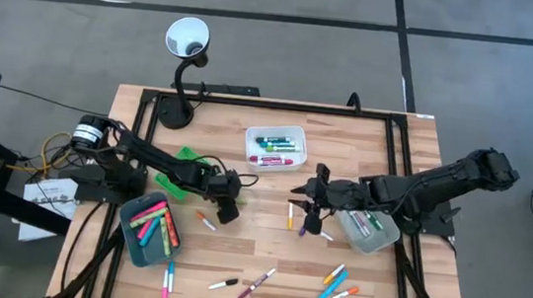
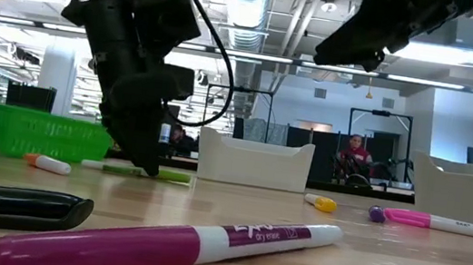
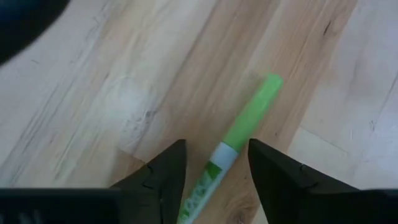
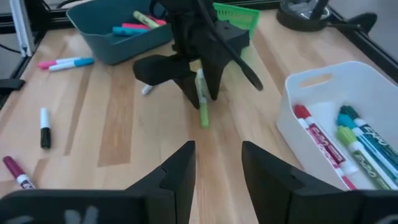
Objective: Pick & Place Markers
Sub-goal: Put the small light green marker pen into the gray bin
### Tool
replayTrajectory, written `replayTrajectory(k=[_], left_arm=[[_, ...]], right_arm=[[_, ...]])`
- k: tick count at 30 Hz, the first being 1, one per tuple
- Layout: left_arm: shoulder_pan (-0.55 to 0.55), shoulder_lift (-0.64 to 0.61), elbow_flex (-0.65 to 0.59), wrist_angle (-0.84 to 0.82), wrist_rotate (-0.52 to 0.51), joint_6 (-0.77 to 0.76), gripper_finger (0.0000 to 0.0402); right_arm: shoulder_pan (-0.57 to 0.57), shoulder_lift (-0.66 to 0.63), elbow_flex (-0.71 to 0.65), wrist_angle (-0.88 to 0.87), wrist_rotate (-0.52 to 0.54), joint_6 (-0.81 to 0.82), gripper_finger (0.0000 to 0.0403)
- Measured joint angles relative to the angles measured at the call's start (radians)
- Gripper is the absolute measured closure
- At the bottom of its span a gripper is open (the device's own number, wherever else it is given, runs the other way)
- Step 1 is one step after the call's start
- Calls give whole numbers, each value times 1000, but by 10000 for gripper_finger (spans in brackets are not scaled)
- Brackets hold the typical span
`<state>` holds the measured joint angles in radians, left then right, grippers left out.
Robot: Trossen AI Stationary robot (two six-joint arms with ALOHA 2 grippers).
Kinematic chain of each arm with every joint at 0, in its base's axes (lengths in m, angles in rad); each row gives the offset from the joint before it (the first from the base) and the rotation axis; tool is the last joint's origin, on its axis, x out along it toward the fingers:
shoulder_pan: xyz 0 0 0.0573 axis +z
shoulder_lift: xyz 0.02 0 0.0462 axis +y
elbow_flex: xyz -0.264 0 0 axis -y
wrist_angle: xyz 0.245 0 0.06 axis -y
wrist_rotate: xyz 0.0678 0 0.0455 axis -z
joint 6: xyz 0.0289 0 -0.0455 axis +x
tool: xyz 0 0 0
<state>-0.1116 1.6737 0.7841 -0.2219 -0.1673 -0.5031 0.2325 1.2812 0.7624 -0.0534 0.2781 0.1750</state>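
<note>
Two dark arms reached over the wooden desk (image 1: pixel 265 258); the left pincer (image 1: pixel 228 211) stood low near the desk's middle, tips down at the boards, its fingers (image 3: pixel 166 171) parted on either side of a green-capped marker (image 3: pixel 245 127) that lay flat on the wood; whether the pads touched the barrel could not be told, and the marker was not lifted. The right pincer (image 1: pixel 308 211) hung above the desk to the right of centre, beside the clear grey tray (image 1: pixel 369 231), its fingers (image 4: pixel 177 171) apart with nothing between them. Loose markers were scattered along the desk's front: a magenta one (image 2: pixel 167 244) and a black one (image 2: pixel 11 206) nearest the low camera, a yellow-capped one (image 2: pixel 322 201) and a pink one with a purple cap (image 2: pixel 433 222) farther back, an orange-capped one (image 2: pixel 47 163) toward the green tray (image 2: pixel 40 131). The teal tray (image 1: pixel 149 228) at front left held pink and yellow markers; the white tray (image 1: pixel 275 146) at the back held red and green ones.
</note>
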Motion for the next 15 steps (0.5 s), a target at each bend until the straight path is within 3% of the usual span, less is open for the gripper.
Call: replayTrajectory(k=[15], left_arm=[[-1,27,2,14,-53,81,342]], right_arm=[[3,0,0,8,-19,0,283]])
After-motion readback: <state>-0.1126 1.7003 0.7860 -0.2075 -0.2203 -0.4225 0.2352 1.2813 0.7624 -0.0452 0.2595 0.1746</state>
